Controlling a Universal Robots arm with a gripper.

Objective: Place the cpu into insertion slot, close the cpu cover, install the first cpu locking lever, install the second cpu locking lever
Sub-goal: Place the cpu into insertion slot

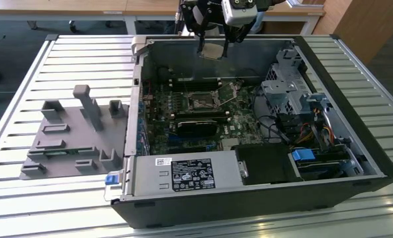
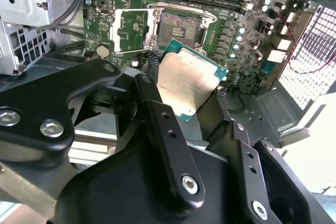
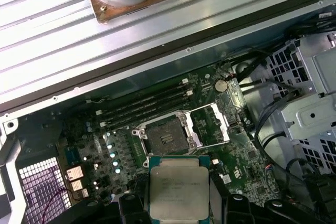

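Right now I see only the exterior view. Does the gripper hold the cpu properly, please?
Observer: Yes. In both wrist views the gripper is shut on the cpu, with a finger on each of two opposite edges and the silvery top showing.
Operator: Is the insertion slot free?
Observer: In the first wrist view the insertion slot is empty; no chip lies in it.
Operator: And the cpu cover?
Observer: The cpu cover is swung open and sits beside the slot, not over it.
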